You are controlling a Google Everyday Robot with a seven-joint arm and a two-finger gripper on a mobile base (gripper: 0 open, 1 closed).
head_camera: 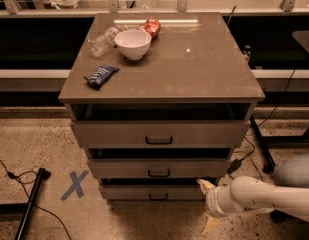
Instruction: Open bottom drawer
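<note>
The bottom drawer [144, 192] is the lowest of three grey-beige drawers in the cabinet, a slim front with a small black pull handle [158, 197]. My gripper [206, 206] is at the drawer's right end, low near the floor, on a white arm coming in from the right. Its two pale fingertips [203, 184] are spread apart, one up by the drawer's right corner and one down by the floor. The gripper is open and holds nothing. It is to the right of the handle and apart from it.
Above are the middle drawer [159, 168] and the top drawer [159, 134]. The cabinet top [194, 69] carries a white bowl [132, 43], a plastic bottle [101, 41], a red can [152, 27] and a blue packet [100, 75]. A blue X [74, 185] and a black pole [30, 204] lie on the floor at left.
</note>
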